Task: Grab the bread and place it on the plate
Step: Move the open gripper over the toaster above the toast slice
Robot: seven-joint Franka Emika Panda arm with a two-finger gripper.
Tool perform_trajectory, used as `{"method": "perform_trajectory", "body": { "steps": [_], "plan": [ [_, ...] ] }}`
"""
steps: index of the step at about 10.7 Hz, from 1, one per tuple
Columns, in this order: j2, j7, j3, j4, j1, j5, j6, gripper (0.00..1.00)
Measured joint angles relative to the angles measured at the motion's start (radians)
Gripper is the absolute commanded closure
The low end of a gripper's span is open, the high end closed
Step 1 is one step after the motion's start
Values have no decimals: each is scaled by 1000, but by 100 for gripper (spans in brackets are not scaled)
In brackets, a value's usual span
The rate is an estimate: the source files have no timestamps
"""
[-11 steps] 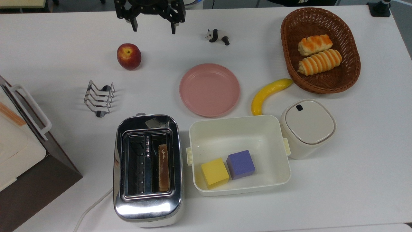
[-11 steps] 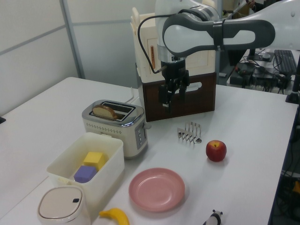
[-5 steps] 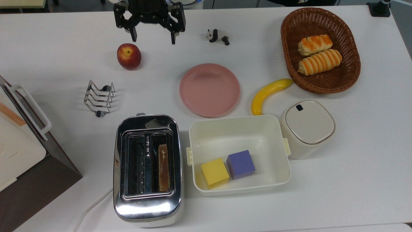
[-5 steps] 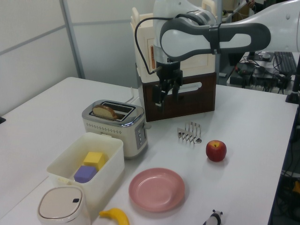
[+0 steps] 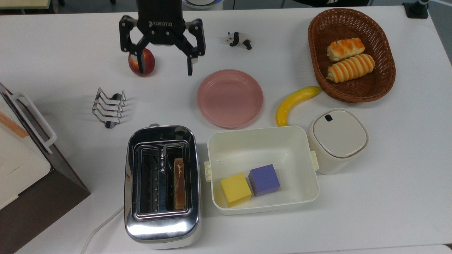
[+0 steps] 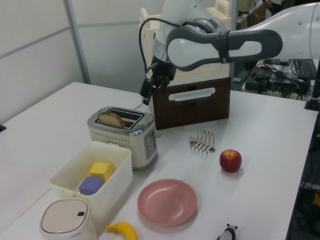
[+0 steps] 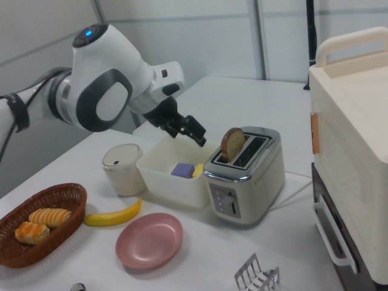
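Top view: apple [image 5: 145,63] behind claw [image 5: 165,68]

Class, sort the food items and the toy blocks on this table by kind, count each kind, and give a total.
Bread slice: 1
Striped rolls: 2
Apple: 1
Banana: 1
Blocks, yellow and purple: 2
Total: 7

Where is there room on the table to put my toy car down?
Bare table lies at the top view's lower right, below the lidded canister and right of the cream tub. Another patch is at the upper left, above the toast rack. Around the plate, banana and toaster it is crowded.
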Motion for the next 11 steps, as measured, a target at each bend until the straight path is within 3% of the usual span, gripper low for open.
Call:
{"method": "perform_trajectory", "body": {
  "steps": [5,8,11],
  "plan": [
    [149,0,1,23,21,0,306,0],
    [258,0,-3,122,29,0,331,11],
    [338,7,-34,175,52,-1,376,11]
  ]
}}
